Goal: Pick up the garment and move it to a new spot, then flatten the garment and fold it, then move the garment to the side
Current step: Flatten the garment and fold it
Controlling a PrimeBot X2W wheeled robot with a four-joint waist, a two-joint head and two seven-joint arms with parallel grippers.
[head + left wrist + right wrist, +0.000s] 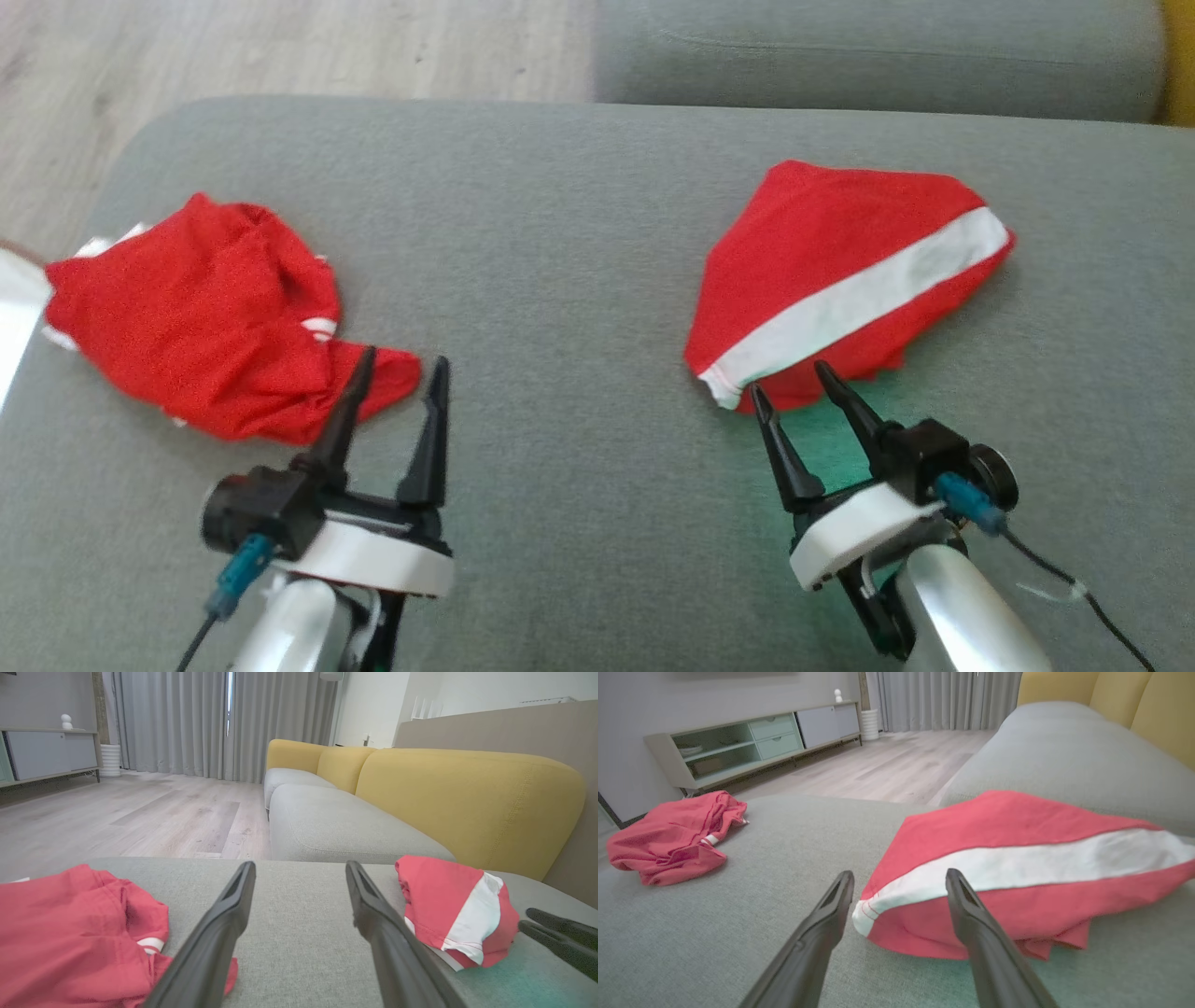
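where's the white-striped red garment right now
In the head view the striped garment lies on the right side of the grey cushion, just ahead of the open right gripper; the crumpled red garment sits to its left.

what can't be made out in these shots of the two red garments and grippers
Head view: white patch beside the crumpled garment, cut off by the left edge; unidentifiable.
Head view: crumpled garment's near tip, partly hidden behind the left gripper.
Head view: whether the right gripper touches the folded garment; it overlaps the corner.
Left wrist view: crumpled garment cut by left and bottom edges.
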